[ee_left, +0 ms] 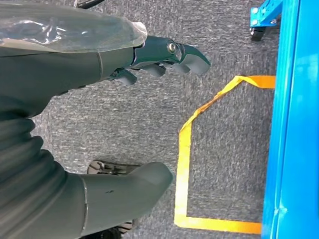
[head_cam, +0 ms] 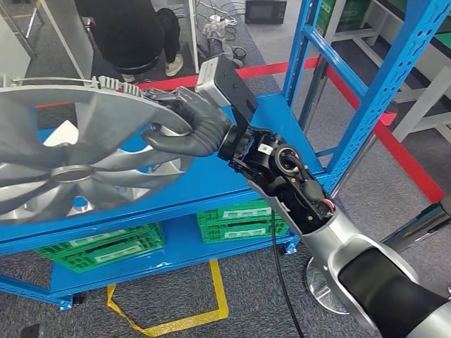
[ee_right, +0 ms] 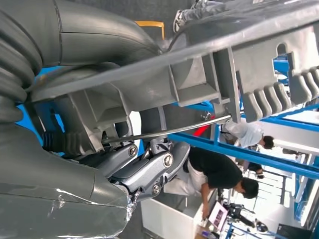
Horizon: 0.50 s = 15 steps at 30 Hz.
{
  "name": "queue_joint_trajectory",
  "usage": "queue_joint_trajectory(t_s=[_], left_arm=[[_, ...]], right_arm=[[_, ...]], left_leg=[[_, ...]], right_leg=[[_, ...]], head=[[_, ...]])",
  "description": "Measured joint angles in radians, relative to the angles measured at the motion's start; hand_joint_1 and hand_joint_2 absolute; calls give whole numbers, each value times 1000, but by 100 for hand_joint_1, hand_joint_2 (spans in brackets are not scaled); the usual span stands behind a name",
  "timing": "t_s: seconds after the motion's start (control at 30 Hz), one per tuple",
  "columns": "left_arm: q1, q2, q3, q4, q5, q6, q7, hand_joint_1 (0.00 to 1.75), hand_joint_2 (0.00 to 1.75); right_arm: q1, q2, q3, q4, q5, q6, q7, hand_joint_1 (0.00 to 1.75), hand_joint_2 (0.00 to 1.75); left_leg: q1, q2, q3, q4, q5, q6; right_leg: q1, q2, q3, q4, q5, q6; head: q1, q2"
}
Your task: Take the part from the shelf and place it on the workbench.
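Note:
The part [head_cam: 69, 151] is a large silver spoked wheel cover, held up at a tilt above the blue shelf board [head_cam: 223, 184] at the left of the head view. My right hand [head_cam: 194, 128], in a dark glove, grips its rim from the right, thumb over the top edge. In the right wrist view the ribbed grey underside of the part [ee_right: 211, 64] runs across my fingers [ee_right: 146, 172], which curl under it. My left hand [ee_left: 75, 74] hangs over the grey carpet with its fingers apart and nothing in it.
Green crates [head_cam: 242, 220] sit on the lower shelf level. Blue uprights [head_cam: 382, 77] stand to the right of my arm. Yellow tape [head_cam: 180, 320] and a red line [head_cam: 396, 149] mark the carpet. A person [head_cam: 133, 35] sits behind the shelf.

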<state>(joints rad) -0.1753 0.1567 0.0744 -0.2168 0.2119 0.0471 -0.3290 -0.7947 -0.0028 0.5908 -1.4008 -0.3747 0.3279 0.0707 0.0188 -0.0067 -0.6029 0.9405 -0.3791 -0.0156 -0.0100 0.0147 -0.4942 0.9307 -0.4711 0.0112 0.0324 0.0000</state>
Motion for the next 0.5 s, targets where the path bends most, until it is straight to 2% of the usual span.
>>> queue_joint_trajectory(t_s=[0.33,0.5], left_arm=[[3,-2,0,1,-16,-29,-1,0,175],[3,-4,-1,2,-17,13,-15,0,175]], right_arm=[[91,-50,-12,-205,-39,-62,72,175,175],[114,-69,-12,-260,-45,-88,82,175,175]], left_leg=[[0,1,0,0,-1,-1],[0,1,0,0,-1,-1]], right_leg=[[0,0,0,0,-1,0],[0,1,0,0,-1,0]], head=[[0,0],[0,0]])
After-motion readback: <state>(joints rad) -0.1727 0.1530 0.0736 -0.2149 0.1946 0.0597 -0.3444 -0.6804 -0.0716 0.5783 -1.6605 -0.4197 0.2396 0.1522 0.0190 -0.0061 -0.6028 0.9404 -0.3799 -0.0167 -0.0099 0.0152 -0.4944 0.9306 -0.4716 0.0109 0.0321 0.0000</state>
